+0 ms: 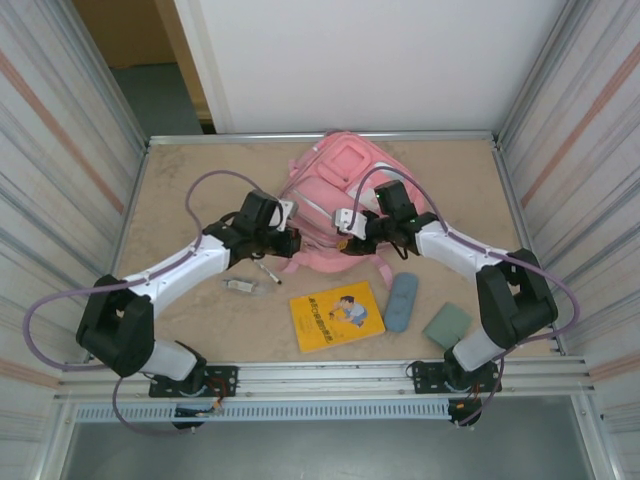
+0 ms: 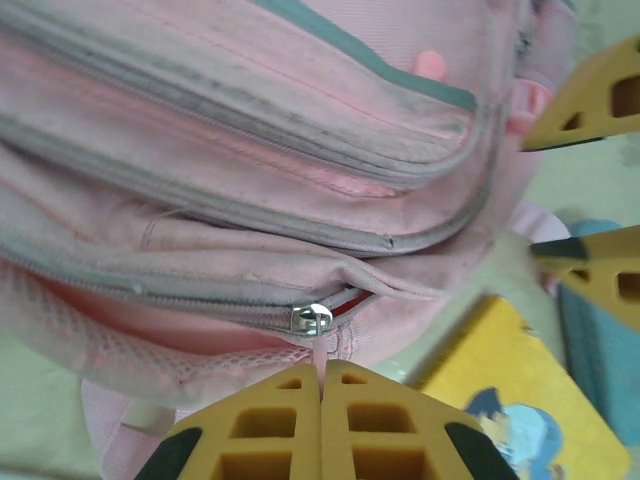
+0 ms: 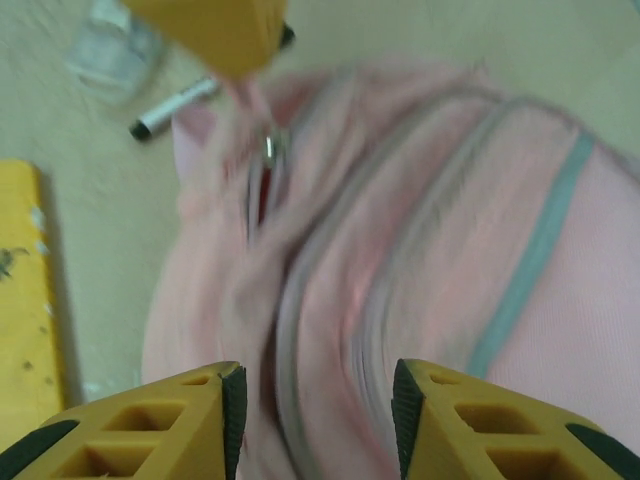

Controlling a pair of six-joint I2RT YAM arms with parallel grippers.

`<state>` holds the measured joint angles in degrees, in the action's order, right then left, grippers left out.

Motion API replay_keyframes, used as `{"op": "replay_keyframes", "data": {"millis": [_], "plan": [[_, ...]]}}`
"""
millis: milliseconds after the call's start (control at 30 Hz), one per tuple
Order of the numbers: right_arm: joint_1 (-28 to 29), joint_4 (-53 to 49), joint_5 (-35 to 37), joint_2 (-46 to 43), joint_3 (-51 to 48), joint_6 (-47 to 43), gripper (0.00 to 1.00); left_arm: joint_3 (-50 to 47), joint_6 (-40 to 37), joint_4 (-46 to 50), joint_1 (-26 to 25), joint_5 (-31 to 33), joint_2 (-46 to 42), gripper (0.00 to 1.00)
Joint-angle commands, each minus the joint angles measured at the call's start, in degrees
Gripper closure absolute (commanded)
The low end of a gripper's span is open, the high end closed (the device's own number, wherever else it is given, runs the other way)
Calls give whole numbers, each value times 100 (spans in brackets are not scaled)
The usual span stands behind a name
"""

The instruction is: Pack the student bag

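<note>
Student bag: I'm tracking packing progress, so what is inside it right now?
The student bag zip is parted only a short slit beside the slider, showing a sliver of red. Pink fabric covers everything else inside, so its contents cannot be seen.

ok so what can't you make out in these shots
- inside of the student bag: left wrist view, zip barely parted, fabric covers it
- small clear item: too small from above, blurred in right wrist view
- whether the right tool touches the bag: right wrist view, motion blur
</note>
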<state>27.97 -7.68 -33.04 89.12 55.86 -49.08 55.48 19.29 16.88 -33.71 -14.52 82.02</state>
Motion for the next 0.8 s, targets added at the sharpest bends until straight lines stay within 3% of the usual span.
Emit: {"op": "replay_keyframes", "data": {"millis": [0,333,567,667,767], "plan": [[169,-45,-599,-281,133,469,53,301,-12,-402,-206,-503,-46,100],[476,-1626,518,47,394,388,53,192,101,-628,-267,-600,-91,100],[616,-1685,1428,335,381,285,54,235,60,-559,-285,-603,-56,100],[673,-1267,1881,421,314,288,62,150,22,-532,-285,-503,-27,100],[683,-1102,1902,316,305,347,81,-34,11,-604,-285,-395,23,100]]}}
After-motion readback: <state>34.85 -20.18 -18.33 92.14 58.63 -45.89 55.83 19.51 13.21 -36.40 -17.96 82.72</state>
